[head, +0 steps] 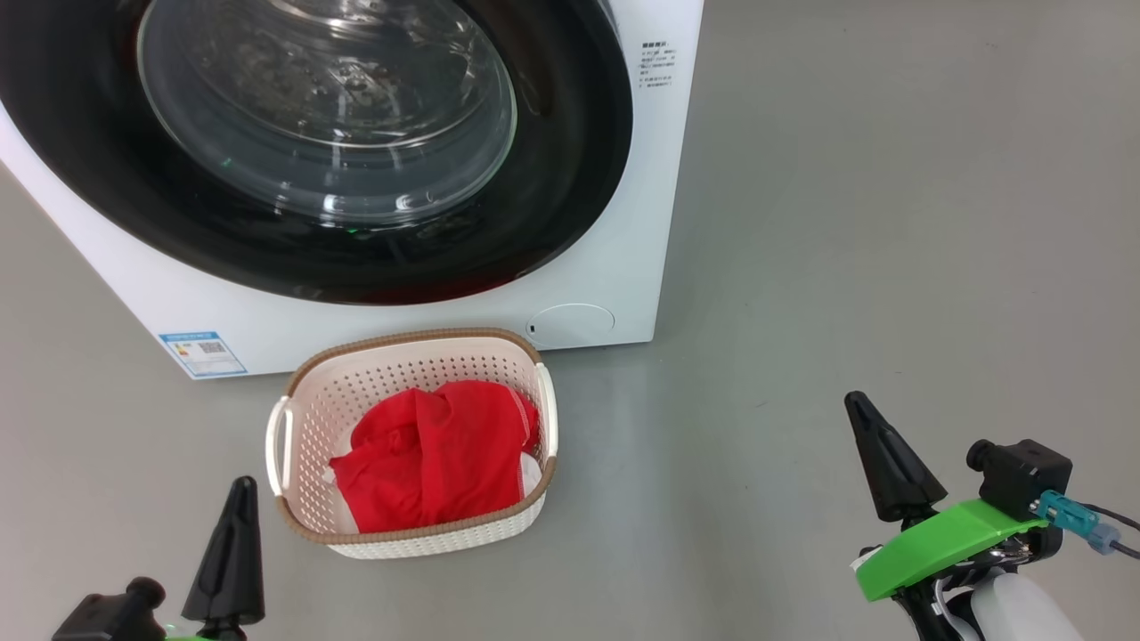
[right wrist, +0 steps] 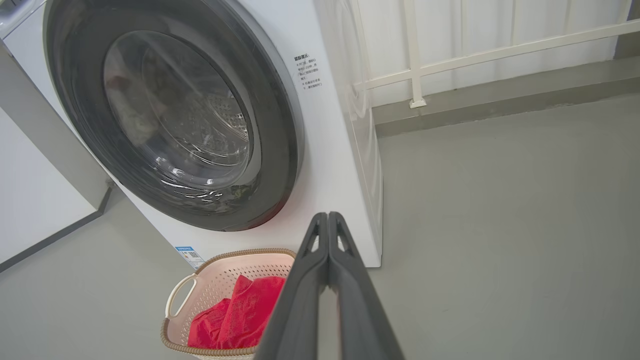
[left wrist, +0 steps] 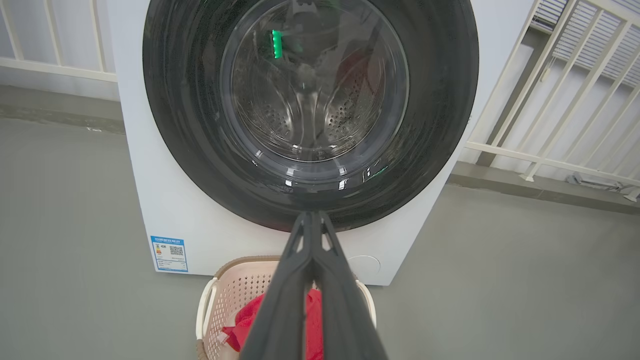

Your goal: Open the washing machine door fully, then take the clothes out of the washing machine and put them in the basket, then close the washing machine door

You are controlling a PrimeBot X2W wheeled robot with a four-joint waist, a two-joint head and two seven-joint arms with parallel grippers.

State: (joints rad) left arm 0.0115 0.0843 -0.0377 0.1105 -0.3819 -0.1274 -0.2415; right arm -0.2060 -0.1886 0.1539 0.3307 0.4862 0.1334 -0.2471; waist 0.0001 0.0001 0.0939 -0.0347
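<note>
- The grey floor (head: 846,223) is stretching out on all sides and carrying everything here.
- The washing machine (head: 623,267), a white box-shaped front-loader, is standing on that floor, with its steel perforated drum (left wrist: 280,120) showing through the glass.
- The washing machine door (head: 570,178) is sitting shut, flat against the front of the machine. Its wide glossy black rim is ringing the clear bulging glass centre.
- A white railing (left wrist: 550,125) is running behind and beside the machine in the wrist views.
- The basket (head: 401,374), cream-white and perforated with a brown woven-look rim and white side handles, is resting upright on the floor just in front of the machine, below the door.
- The clothes (head: 436,454), a bright red garment, are lying bunched inside the basket, with a little white showing at the edge.
- The left gripper (left wrist: 311,215) is hanging clenched and holding nothing, its two dark fingers pressing together. In the head view it is sitting at the lower left, just beside the basket without touching it.
- The right gripper (right wrist: 328,216) is likewise clenched on nothing, hovering over bare floor well apart from the basket, at the lower right of the head view.
- A small blue label (head: 203,353) is sticking to the machine's lower front corner, near the basket.
</note>
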